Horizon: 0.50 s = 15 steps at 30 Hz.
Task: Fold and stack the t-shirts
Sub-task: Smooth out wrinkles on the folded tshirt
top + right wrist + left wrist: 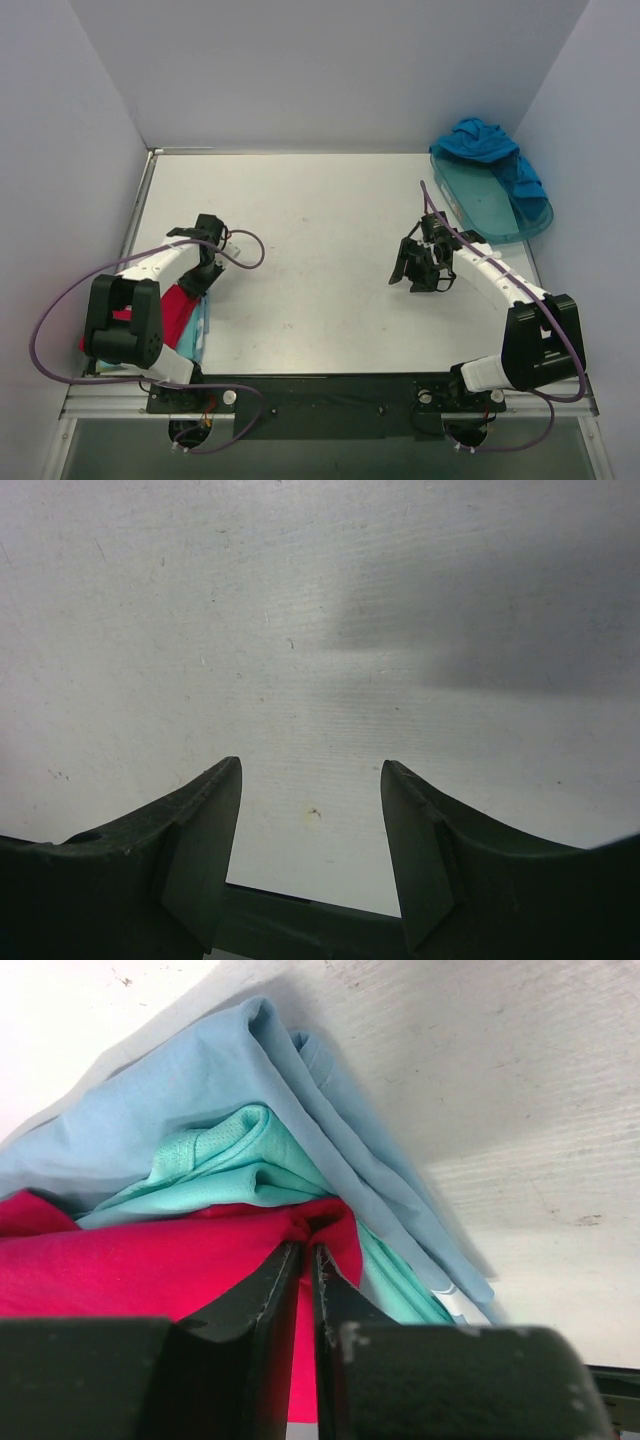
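Red t-shirt [120, 1270] tops the folded pile at the near left corner of the desk [320, 210], with the aqua t-shirt [230, 1160] and a pale blue shirt [200, 1080] under it. My left pincer [305, 1248] is squeezed nearly closed, nipping the red one's edge. Over to the right, my right pincer [311, 770] hangs spread wide over the desk, gripping nothing. Bright blue t-shirt [488, 148] lies crumpled on the teal tray [485, 212] at the far right.
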Motion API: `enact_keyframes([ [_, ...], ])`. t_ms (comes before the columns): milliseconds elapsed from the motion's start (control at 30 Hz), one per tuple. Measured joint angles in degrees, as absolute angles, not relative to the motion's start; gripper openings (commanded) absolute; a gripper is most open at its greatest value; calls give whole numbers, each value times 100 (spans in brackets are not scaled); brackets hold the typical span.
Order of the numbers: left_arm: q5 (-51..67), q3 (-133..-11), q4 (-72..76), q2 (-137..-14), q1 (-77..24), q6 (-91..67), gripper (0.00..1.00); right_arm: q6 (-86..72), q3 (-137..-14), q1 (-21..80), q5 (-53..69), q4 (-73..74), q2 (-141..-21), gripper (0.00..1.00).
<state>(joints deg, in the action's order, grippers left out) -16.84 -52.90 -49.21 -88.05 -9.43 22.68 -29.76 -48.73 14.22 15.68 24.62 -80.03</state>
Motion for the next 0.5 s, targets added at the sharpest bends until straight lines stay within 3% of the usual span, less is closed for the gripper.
enact_keyframes([
  [100,-1782,-5221,-4838,-8820,-945,2268,16,-2980,-4873,1417,1584,2460,-8003,54],
  [200,-1916,-5157,-4731,-8868,-945,2259,0,-2987,-4873,1417,1588,2460,-8003,54],
  [500,-2029,-5186,-4589,-8722,-867,1994,0,-2993,-4871,1382,1588,2460,-8001,53],
])
